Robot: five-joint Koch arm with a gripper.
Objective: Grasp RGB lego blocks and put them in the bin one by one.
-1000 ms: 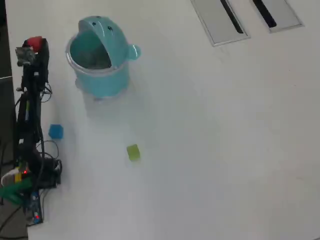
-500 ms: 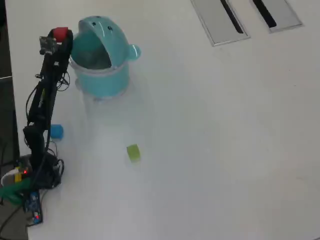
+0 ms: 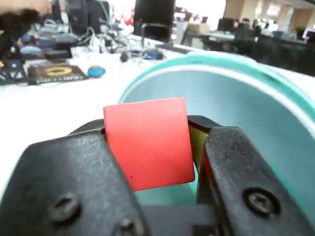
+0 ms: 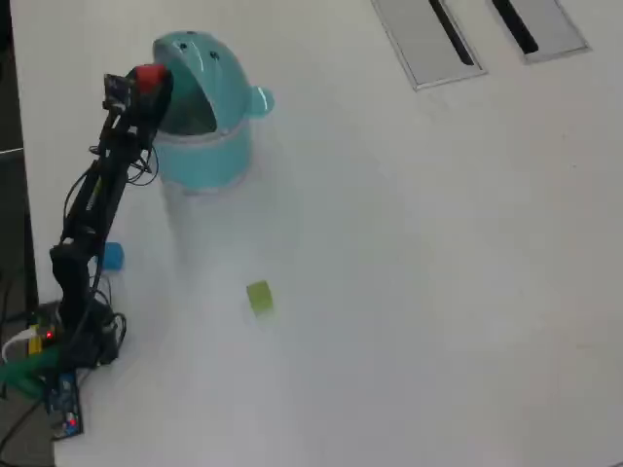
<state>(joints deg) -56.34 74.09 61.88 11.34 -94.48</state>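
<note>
White table [image 4: 409, 272] with two grey slotted panels [image 4: 428, 39] at far edge; cluttered office desks [image 3: 74, 59] behind. Tool [image 3: 194, 147] clamped on red block [image 3: 147, 142] over teal bin [image 4: 209, 156] rim; blue block [image 4: 113, 256], green block [image 4: 259, 297] on table.

I count three small plastic cube blocks: one red block [image 4: 149, 77], one blue block [image 4: 113, 256] and one yellowish green block [image 4: 259, 296]. I see one round teal-blue plastic bin [image 4: 200, 156] with one hinged lid [image 4: 202, 55]. On the white table [image 4: 419, 272] I count two grey rectangular plates [image 4: 424, 41], each with one dark slot.
</note>
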